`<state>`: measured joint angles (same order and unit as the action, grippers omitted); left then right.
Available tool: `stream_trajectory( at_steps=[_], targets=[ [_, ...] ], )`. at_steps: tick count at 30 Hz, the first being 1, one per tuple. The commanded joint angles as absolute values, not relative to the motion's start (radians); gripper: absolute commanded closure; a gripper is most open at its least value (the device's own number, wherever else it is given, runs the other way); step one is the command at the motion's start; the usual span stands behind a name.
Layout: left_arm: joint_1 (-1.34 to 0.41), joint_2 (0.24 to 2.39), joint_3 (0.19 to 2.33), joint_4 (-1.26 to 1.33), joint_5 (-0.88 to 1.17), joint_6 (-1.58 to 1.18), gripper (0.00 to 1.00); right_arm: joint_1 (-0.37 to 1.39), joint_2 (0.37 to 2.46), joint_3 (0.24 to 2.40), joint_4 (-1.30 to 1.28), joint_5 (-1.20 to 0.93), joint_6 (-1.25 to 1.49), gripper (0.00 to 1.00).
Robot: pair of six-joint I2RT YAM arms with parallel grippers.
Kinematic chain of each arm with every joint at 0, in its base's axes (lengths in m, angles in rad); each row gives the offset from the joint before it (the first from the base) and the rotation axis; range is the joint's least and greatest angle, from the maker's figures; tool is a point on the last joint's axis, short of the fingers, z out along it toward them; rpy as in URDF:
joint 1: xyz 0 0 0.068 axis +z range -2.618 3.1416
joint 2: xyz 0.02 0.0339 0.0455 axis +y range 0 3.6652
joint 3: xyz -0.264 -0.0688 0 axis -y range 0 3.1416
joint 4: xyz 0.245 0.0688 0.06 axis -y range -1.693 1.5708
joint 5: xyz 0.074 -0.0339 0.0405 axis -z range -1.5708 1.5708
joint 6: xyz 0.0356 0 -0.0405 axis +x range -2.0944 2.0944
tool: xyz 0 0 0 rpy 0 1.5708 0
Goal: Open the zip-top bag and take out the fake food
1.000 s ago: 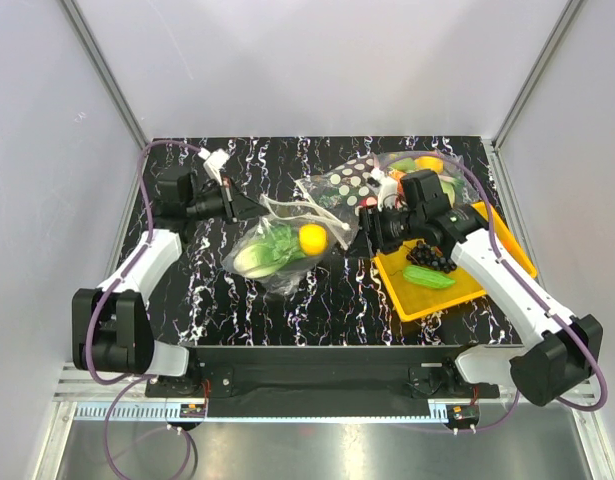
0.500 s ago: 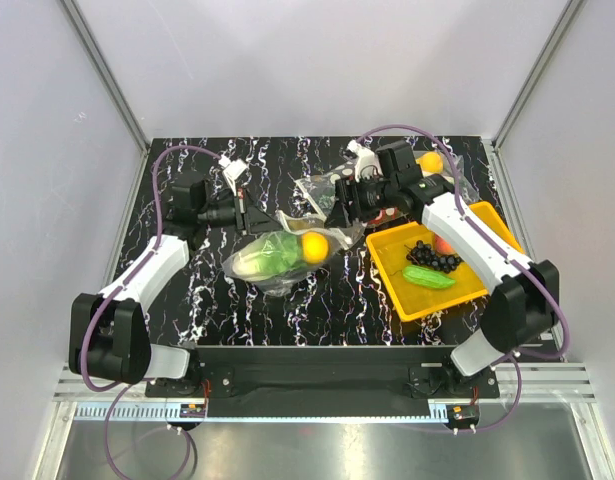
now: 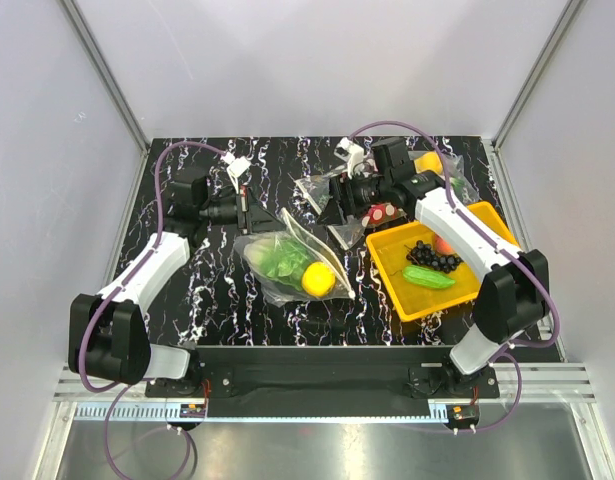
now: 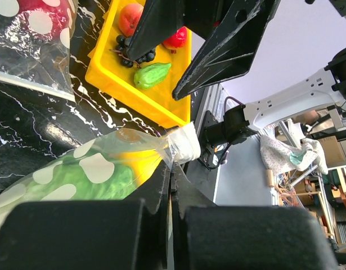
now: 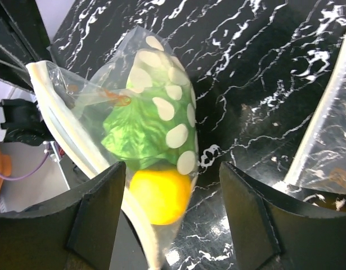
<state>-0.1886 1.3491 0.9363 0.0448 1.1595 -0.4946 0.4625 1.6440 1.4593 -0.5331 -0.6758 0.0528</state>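
Yellow lemon (image 3: 318, 279) lower in zip-top bag (image 3: 274, 262), right jaws seemingly released

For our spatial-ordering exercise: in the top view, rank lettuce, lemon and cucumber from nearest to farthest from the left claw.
1. Lettuce, in the zip-top bag beside the left claw.
2. Lemon, at that bag's near end.
3. Cucumber, far right, in the yellow tray.

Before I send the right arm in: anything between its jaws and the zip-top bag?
Nothing visible. The right gripper, jaws open, faces the zip-top bag with only table between; another clear bag lies off to one side. The left gripper pinches the bag's edge.
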Motion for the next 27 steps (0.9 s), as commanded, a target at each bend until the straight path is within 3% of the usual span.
stream_trajectory(
  at_steps=[1,9,27],
  targets=[
    [-0.195,1.335,0.994,0.077,1.215,-0.5,1.0,0.474,1.606,1.43,-0.462,-0.756,0.075,0.26],
    [-0.206,1.353,1.009,0.069,1.227,-0.499,1.0,0.515,1.585,1.344,-0.399,-0.759,0.121,0.26],
    [-0.224,1.355,1.012,0.012,1.224,-0.453,1.0,0.525,1.522,1.394,-0.377,-0.68,0.195,0.27]
  ],
)
